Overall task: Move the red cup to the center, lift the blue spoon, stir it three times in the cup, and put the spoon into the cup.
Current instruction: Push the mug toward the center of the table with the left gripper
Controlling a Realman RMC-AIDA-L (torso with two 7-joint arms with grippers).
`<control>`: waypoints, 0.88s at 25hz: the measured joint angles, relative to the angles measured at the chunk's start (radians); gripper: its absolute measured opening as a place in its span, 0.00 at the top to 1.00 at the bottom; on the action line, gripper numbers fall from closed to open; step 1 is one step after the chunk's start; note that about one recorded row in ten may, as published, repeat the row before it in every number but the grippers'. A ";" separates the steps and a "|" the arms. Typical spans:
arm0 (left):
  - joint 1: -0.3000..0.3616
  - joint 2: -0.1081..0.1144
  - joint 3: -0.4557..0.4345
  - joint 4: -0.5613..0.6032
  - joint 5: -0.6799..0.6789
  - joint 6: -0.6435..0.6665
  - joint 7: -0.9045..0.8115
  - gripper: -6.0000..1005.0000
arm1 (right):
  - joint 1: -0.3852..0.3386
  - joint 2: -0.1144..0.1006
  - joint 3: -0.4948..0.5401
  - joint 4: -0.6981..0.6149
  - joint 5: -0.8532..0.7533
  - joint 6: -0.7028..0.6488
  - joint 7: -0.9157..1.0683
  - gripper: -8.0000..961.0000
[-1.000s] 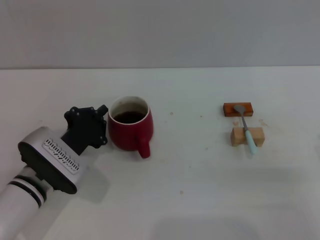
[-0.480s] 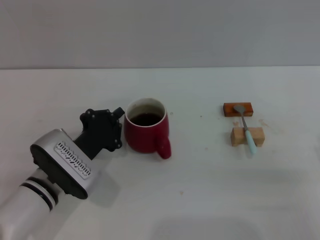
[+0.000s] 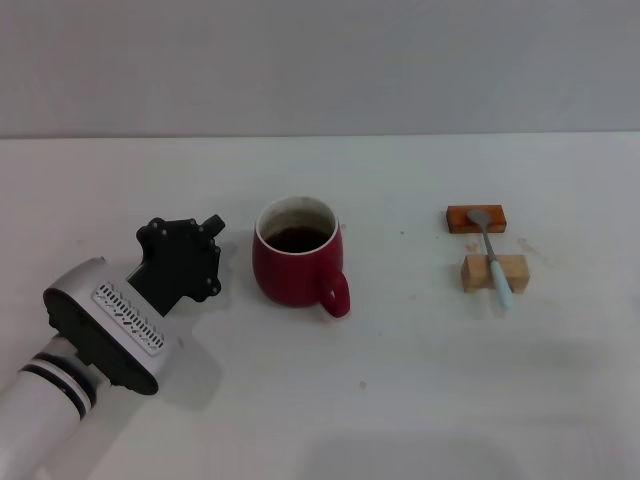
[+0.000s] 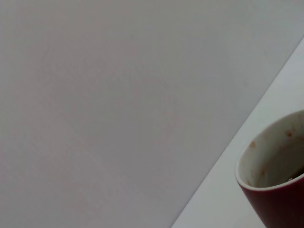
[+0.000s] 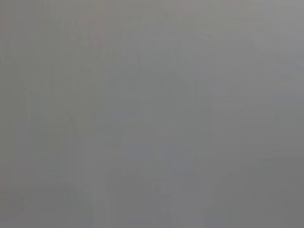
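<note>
The red cup [image 3: 296, 252] stands upright near the middle of the white worktop [image 3: 400, 380], dark liquid inside, its loop handle turned toward the robot and slightly right. The left gripper [image 3: 212, 224] sits just beside the cup on its left, apart from it; its fingers are shut. The left wrist view catches only the cup's rim [image 4: 273, 161], stained white inside and part of its red outer wall.

The cup looks placed, so the step in hand seems to be clearing the left arm. That calls for drawing straight away from the cup's wall, low and slow, so nothing clips the rim and slops the liquid.

The blue spoon [image 3: 493, 256] lies well to the right, bowl resting on the orange-brown block [image 3: 476, 217], neck across the tan wooden block [image 3: 494, 272], pale handle overhanging toward the robot. That raised handle offers a clean pinch point. The right gripper is not in view. Nothing lies between spoon and cup; only the 2 blocks could shift when the spoon is lifted.
</note>
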 joint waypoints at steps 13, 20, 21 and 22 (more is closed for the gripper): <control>-0.033 -0.005 0.033 -0.015 0.005 -0.028 -0.005 1.00 | 0.002 0.000 0.000 -0.001 0.002 0.000 0.000 0.14; -0.044 -0.007 0.056 -0.040 0.005 -0.042 -0.008 1.00 | 0.002 0.000 0.000 -0.001 0.003 0.000 0.000 0.14; -0.046 -0.008 0.060 -0.043 0.005 -0.044 -0.008 1.00 | 0.002 0.000 0.000 -0.001 0.003 0.000 0.000 0.14; -0.046 -0.008 0.062 -0.045 0.005 -0.046 -0.008 1.00 | 0.002 0.000 0.000 -0.001 0.003 0.000 0.000 0.14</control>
